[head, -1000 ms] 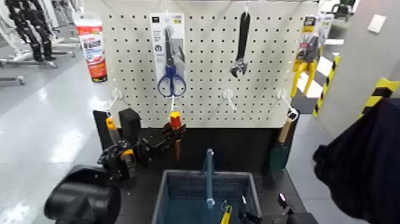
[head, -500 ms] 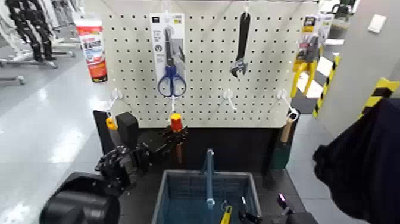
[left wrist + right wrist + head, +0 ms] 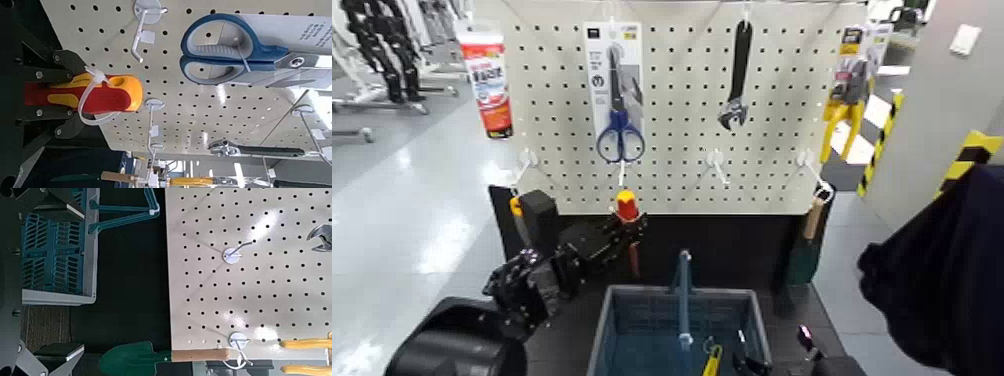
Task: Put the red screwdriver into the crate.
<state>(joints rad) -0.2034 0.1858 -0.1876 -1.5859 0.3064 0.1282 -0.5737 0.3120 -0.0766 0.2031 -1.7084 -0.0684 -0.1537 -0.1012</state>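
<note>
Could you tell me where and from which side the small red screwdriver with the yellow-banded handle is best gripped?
Grip the small red screwdriver with the yellow-banded handle across its thick red handle, coming straight at the white pegboard from in front, as the left gripper does. The handle is the widest part; the thin shaft hangs below, and a white loop ties its yellow end.

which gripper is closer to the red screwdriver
Left. The left gripper is clamped on the red screwdriver at the pegboard; the right gripper is at the lower right of the head view, away from it.

We note the red screwdriver point(image 3: 82, 92) with red handle and yellow end, below the cream dotted pegboard point(image 3: 682, 110). Beneath the pegboard: grey-blue grid-walled crate point(image 3: 677, 335). Scissors point(image 3: 620, 135) have blue handles.
</note>
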